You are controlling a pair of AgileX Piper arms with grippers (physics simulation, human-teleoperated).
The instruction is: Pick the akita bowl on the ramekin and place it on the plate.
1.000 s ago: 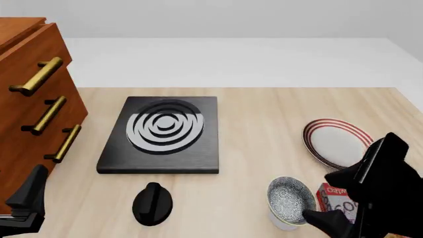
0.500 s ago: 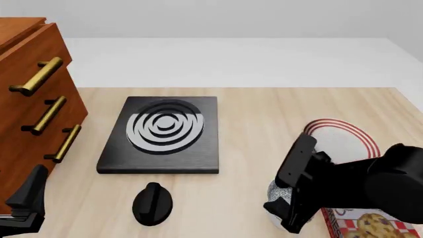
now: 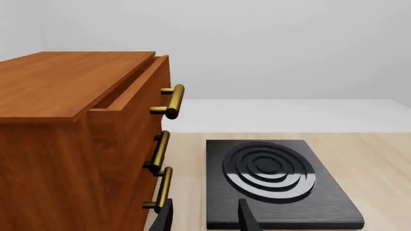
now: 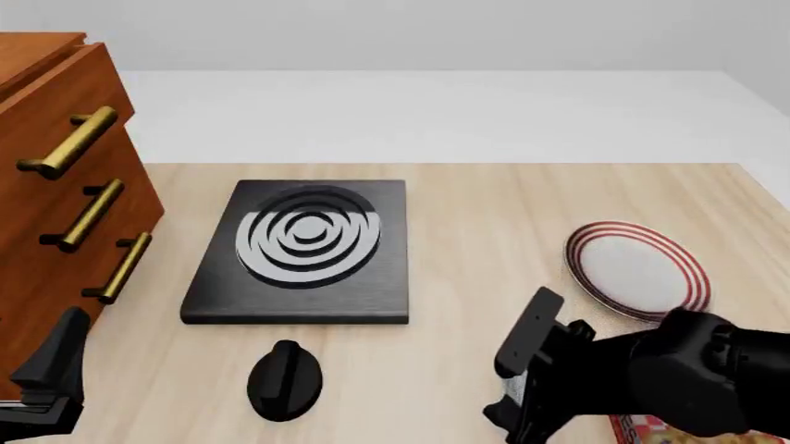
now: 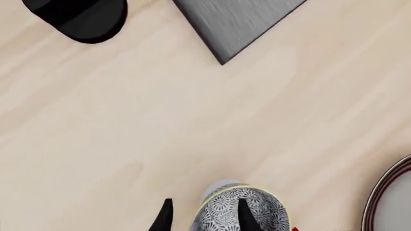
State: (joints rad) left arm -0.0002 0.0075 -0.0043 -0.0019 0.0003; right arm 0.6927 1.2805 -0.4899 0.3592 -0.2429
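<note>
Wooden tabletop fills the front view, with a brown drawer cabinet on the left, a black stove slab with concentric rings in the middle, and a black knob in front of it. Near the right edge lies the plate, flat and bare. The right gripper and its dark arm cover the near right of the table, hiding most of the akita bowl; a red checked corner of a box peeks out beside the arm. The left gripper sits low at the near left corner.

Seen from the left wrist, the cabinet, its brass handles and the stove slab appear. The left gripper has its two fingertips moderately apart with nothing between them.

Only the right wrist view shows the akita bowl clearly: it stands upright, mouth up, its speckled inside visible, on the white ramekin near the plate's red-ringed rim. The ramekin can partly be made out. The right gripper is spread; one finger lies across the bowl's inside, the other outside its wall, so the rim sits between them. Whether they touch it I cannot tell.
</note>
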